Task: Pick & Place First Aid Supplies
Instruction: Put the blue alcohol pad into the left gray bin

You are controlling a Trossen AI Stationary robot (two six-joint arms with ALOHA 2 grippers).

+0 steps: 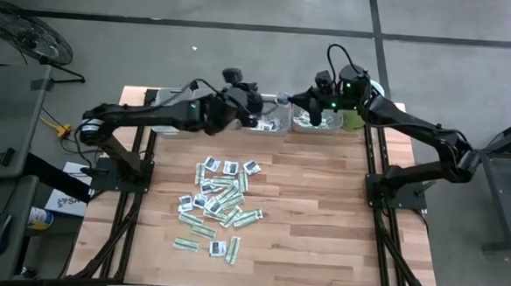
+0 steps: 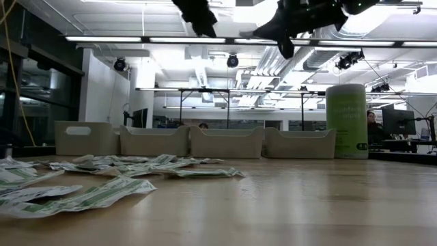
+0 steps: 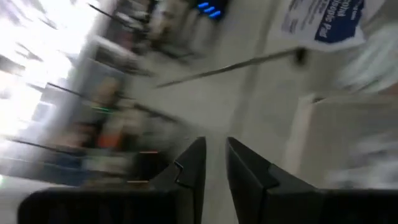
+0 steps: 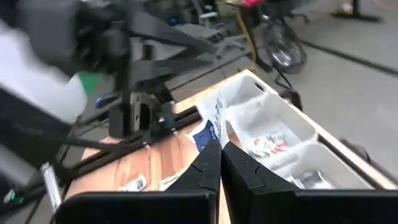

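The first aid supplies lie as a loose pile of small flat sachets [image 1: 217,202] on the wooden table, pale green-white strips and squarish white ones [image 2: 102,171]. One white sachet with blue print [image 4: 210,124] is high above the table at the far edge, with my right gripper [image 4: 219,154] shut on it near the grey trays [image 1: 316,122]. My left gripper [image 3: 214,149] hovers close by to the left [image 1: 259,106], open with nothing between its fingers. The left wrist view shows the same sachet [image 3: 323,22] ahead of it. My right gripper pinches the sachet's near edge [image 4: 211,142] between its two fingers. The fingers reach about level from the table's right side. The rest of the sachet sticks out past the fingertips, lifted clear of the table and trays.
Several grey trays stand in a row along the far edge [image 2: 227,142]; at least three hold sachets [image 4: 270,144]. A tall pale green tub [image 2: 347,121] stands at the far right. Bare wood lies at the near right [image 1: 321,234].
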